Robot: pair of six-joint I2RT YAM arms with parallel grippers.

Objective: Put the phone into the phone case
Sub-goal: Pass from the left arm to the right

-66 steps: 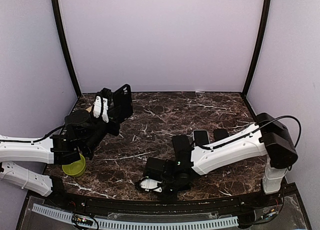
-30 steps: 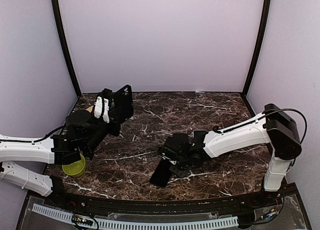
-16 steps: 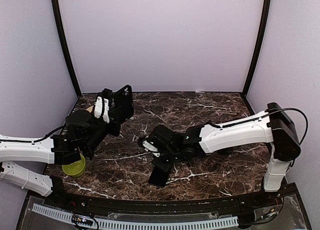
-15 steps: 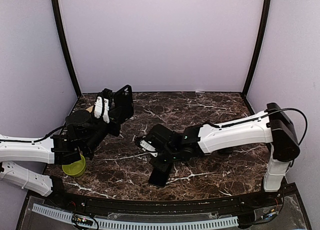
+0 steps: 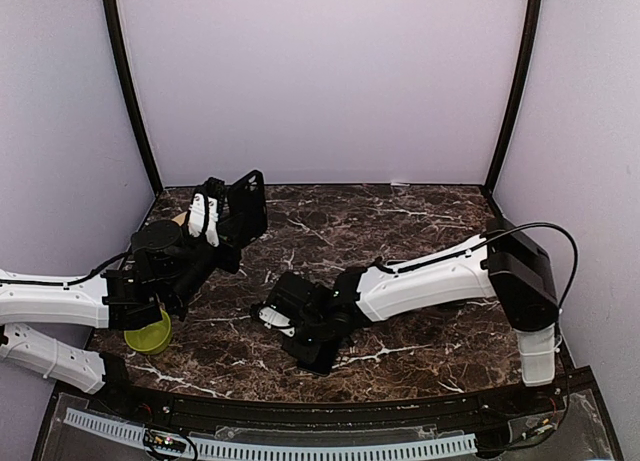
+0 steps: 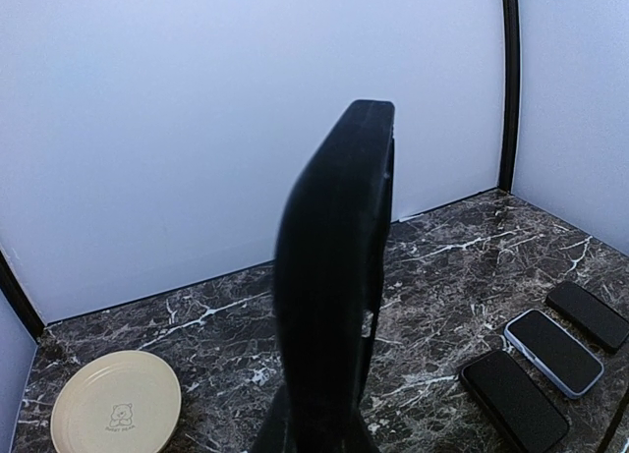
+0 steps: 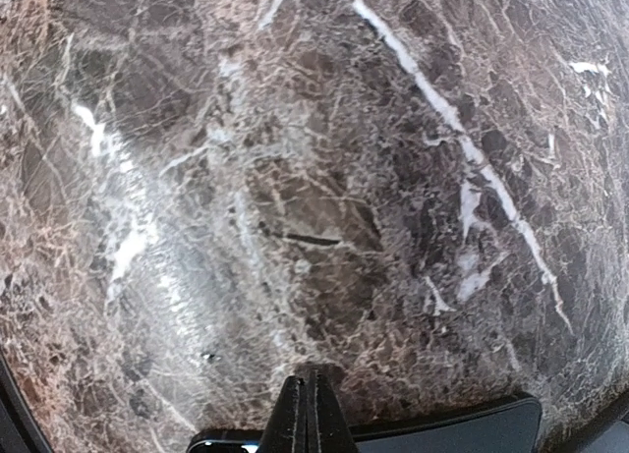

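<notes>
My left gripper point(image 5: 222, 221) is raised over the table's left side and shut on the black phone case point(image 5: 246, 205), holding it upright. In the left wrist view the case point(image 6: 334, 266) stands edge-on above the gripper point(image 6: 314, 439). My right gripper point(image 5: 298, 331) is low at the front centre, over a black phone point(image 5: 318, 354) lying on the marble. In the right wrist view its fingers point(image 7: 313, 399) are pressed together with nothing between the tips. The phone's edge point(image 7: 442, 428) runs behind them along the bottom. Whether they touch the phone I cannot tell.
Three more phones point(image 6: 514, 401) point(image 6: 552, 352) point(image 6: 588, 315) lie side by side on the right of the table. A cream plate point(image 6: 116, 406) sits at the back left. A yellow-green bowl point(image 5: 148, 336) stands under the left arm. Lilac walls close in three sides.
The right arm has swung left across the front of the table, its gripper now further left over the phone. The phone has turned and shifted left. The left arm and case are still.
</notes>
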